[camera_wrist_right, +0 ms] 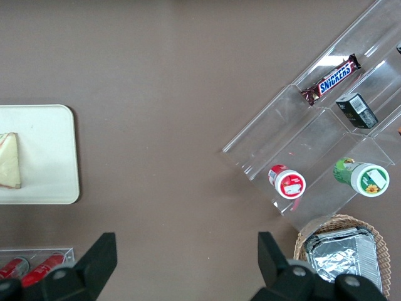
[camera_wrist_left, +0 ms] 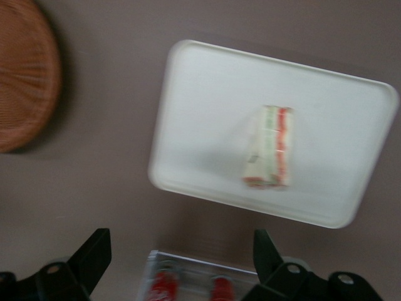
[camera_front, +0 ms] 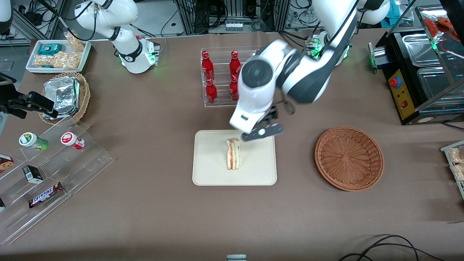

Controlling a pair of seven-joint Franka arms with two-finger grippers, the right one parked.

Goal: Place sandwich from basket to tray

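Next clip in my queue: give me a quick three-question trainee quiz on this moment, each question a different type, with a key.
1. True or false: the sandwich lies on the tray.
2. Multiple choice: the reddish-brown basket holds: A) foil packets; B) nothing visible; C) red bottles.
3. Short answer: where is the left gripper, and is it holding anything?

Key
1. True; it lies near the tray's middle.
2. B.
3. It is above the tray's edge nearest the rack of red bottles, fingers spread, holding nothing.
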